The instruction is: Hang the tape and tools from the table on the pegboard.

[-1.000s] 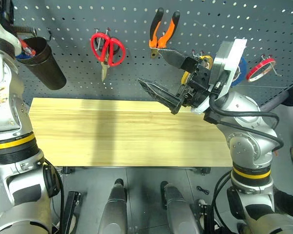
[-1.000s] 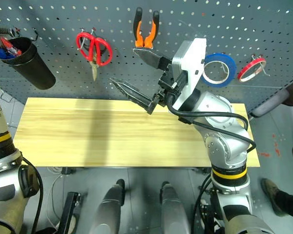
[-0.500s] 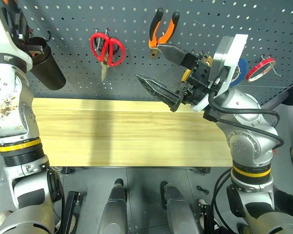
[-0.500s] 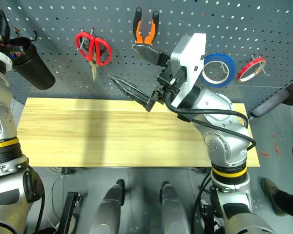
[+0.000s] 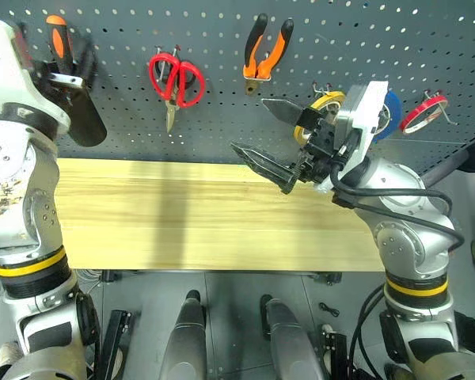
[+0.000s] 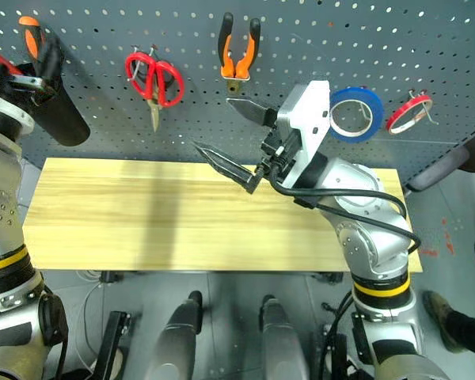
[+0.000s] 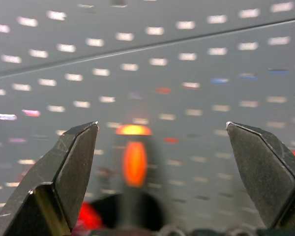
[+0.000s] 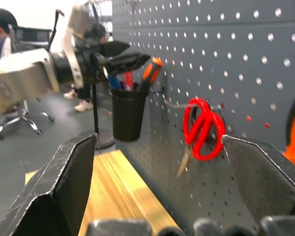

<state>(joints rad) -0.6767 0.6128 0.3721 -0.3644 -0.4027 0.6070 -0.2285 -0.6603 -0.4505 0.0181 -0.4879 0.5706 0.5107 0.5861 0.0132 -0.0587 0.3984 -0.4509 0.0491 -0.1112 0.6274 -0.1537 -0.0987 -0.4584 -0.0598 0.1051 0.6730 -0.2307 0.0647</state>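
On the pegboard (image 5: pixel 127 32) hang the red-handled scissors (image 5: pixel 176 79), the orange-and-black pliers (image 5: pixel 267 51) and the yellowish tape (image 5: pixel 326 100), which my right hand partly hides. The screwdriver (image 5: pixel 57 36) stands handle-up in a black cup (image 5: pixel 83 119) at the board's left end. My left gripper (image 7: pixel 162 125) is open at the cup's mouth, and the orange handle (image 7: pixel 132 162) shows between its fingers without touching them. Above the wooden table (image 5: pixel 182 214), my right gripper (image 6: pixel 214 124) is open and holds nothing, pointing toward the scissors.
A blue roll (image 6: pixel 354 111) and a thin red roll (image 6: pixel 408 111) hang at the board's right end. The cup also holds some red and blue items. A person (image 8: pixel 0 29) sits on a chair far off in the right wrist view.
My left gripper has opened and let go of the screwdriver, which now stands in the cup; the hand came down to the cup. My right hand sank slightly.
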